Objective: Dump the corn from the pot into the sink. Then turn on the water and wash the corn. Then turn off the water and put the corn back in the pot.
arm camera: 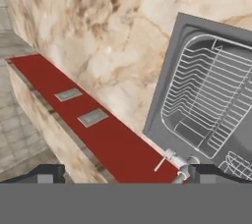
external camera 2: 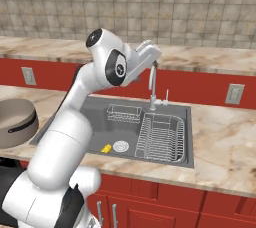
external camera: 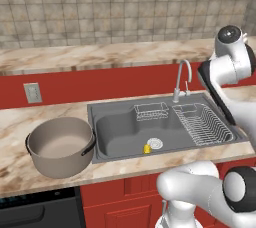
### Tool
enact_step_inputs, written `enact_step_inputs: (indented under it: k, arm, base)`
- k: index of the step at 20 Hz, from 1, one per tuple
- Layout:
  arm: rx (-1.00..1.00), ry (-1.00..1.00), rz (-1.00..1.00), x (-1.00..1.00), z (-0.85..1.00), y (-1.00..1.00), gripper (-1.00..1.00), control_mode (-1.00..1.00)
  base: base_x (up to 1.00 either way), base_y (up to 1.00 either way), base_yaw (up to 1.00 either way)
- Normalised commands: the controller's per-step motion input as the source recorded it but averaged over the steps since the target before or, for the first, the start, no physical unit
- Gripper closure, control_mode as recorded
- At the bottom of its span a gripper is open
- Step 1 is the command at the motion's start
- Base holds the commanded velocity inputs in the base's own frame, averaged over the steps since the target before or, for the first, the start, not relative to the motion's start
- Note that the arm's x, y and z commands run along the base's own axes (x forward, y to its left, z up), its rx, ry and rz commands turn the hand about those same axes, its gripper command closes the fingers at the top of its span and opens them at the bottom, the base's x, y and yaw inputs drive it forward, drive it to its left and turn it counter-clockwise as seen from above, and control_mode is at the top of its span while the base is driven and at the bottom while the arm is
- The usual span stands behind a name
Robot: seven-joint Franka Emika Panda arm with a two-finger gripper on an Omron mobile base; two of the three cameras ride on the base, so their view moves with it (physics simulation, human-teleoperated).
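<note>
The corn (external camera: 147,148) is a small yellow cob lying on the floor of the dark grey sink (external camera: 115,132), right beside the round silver drain (external camera: 155,144); the right base view shows the corn (external camera 2: 106,148) too. On the counter left of the sink stands the taupe pot (external camera: 60,147), upright, with nothing visible inside. My gripper (external camera 2: 154,58) hangs high, well away from the faucet (external camera 2: 152,87). In the hand view the gripper (arm camera: 130,176) is open, its fingertips (arm camera: 49,174) wide apart with nothing between them.
A wire dish rack (external camera: 202,124) fills the sink's right basin and a small wire basket (external camera: 151,112) sits at the back. The faucet's base and lever (arm camera: 170,159) lie well beyond the hand. A red backsplash with outlets (arm camera: 81,105) runs behind the marble counter (arm camera: 123,46).
</note>
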Motion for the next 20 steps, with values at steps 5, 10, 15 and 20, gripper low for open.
enact_step_inputs:
  k: [5, 10, 15, 20]
  arm:
    - [0.17, 0.18, -0.01, -0.22, 0.0, 0.24, -1.0, -1.0]
    - [0.24, 0.27, -0.01, -0.1, 0.0, 0.29, -1.0, -1.0]
    - [0.19, 0.14, -0.21, -0.11, -0.16, 0.17, -1.0, -1.0]
    - [0.08, 0.01, -0.4, 0.0, -0.6, 0.18, -1.0, -1.0]
  base:
    - [0.0, 0.0, 0.0]
    - [0.0, 0.0, 0.0]
    - [0.0, 0.0, 0.0]
    - [0.0, 0.0, 0.0]
